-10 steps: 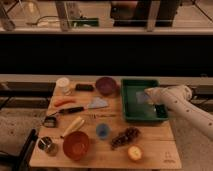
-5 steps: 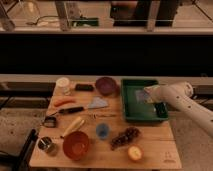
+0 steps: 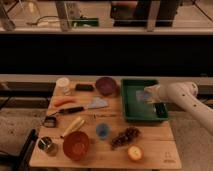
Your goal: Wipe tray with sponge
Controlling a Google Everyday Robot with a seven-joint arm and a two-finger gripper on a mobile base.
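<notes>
The sponge (image 3: 143, 95) is in the air above the tray (image 3: 131, 112), over its far right part, a pale blue-grey block against the dark green floor. The hand (image 3: 148, 94) is right on it, reaching in from the right over the tray's right rim; sponge and hand read as touching, with the sponge at the hand's tip and a shade to its left. Whether the hand is pinched onto the sponge or merely touching it, I cannot tell from this view.

Here's the relation that matters: nearly all the bare tray floor lies to the left of the sponge and toward the near rim. The tray's long axis runs from the far edge toward the camera, and my read is that the hand is letting the sponge go into the tray.

Moving outward: the tray rests on the right end of the wooden tabletop (image 3: 155, 150). Just left of it stands the purple bowl (image 3: 105, 85), close to the tray's far left corner. Nearer the camera lies a dark cluster of grapes (image 3: 125, 137), just beyond the tray's near rim.
</notes>
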